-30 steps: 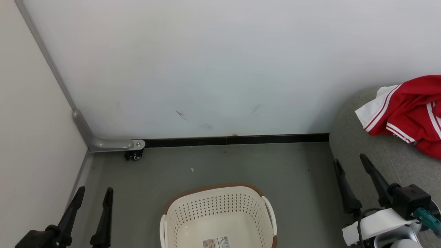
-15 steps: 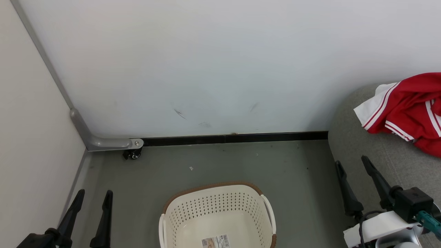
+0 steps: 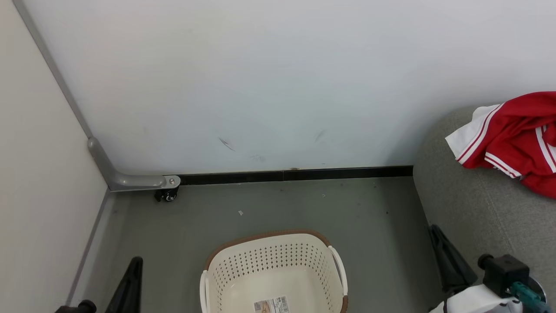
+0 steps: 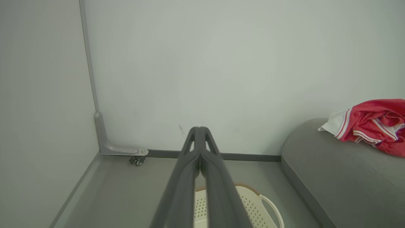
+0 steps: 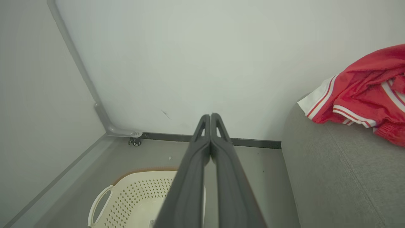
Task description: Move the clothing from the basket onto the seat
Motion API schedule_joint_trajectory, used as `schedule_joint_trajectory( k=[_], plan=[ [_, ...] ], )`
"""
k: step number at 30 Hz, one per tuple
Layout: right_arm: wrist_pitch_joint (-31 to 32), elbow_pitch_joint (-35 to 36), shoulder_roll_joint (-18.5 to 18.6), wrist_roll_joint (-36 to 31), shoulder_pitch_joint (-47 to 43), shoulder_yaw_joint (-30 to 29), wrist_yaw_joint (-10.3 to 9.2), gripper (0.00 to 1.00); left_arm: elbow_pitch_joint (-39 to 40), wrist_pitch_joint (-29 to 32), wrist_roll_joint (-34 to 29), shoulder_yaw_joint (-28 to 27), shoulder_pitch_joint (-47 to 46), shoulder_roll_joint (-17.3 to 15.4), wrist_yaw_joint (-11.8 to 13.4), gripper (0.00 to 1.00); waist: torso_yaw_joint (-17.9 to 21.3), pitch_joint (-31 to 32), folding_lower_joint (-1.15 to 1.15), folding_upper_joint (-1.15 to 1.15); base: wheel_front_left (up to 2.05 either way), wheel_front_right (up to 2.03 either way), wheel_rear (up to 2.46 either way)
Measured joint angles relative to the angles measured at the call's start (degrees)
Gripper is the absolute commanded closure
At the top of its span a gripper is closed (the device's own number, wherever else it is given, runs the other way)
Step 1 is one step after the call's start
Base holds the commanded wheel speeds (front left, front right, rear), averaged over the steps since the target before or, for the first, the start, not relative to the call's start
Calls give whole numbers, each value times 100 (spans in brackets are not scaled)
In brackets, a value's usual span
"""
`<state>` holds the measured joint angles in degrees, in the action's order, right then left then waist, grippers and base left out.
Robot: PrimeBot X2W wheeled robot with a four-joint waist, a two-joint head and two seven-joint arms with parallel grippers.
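Spilling off-frame: clothing (image 3: 517, 139) on seat (image 3: 456, 208)

A: What's at the back?
B: A plain white wall (image 3: 278, 78), with a few dark scuff marks (image 3: 226, 144) low on it.
A: And along its foot?
B: A black skirting strip (image 3: 295, 175), where the wall meets the grey floor (image 3: 269, 204).
A: The left corner?
B: A pale side panel (image 3: 39, 195) meets the wall there. A grey metal bar (image 3: 130, 181) runs down the joint and bends along the floor, with a small black caster wheel (image 3: 167, 196) under its end.
A: Anything lying on the floor?
B: One small white scrap (image 3: 241, 213), a little out from the skirting.
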<state>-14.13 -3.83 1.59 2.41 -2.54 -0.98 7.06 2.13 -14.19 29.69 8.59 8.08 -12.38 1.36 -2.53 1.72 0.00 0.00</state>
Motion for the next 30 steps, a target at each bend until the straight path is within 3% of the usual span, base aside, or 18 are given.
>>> schedule_joint_trajectory(
  k=[8, 20, 30],
  plan=[
    [1, -171, -31, 277, -147, 47, 0, 100, -151, 58, 307, 58, 87, 146, -5, 100, 3, -6, 0, 0, 0, 0, 0],
    [132, -152, -30, 1529, -179, 103, 0, 100, -268, 261, 1123, -79, 74, 260, -71, 100, 39, -30, 2, 0, 0, 0, 0],
    [364, -223, -26, 2518, -168, 2, 0, 100, -386, 463, 1777, -192, 3, 318, -159, 100, 72, -29, 43, 0, 0, 0, 0]
  ],
)
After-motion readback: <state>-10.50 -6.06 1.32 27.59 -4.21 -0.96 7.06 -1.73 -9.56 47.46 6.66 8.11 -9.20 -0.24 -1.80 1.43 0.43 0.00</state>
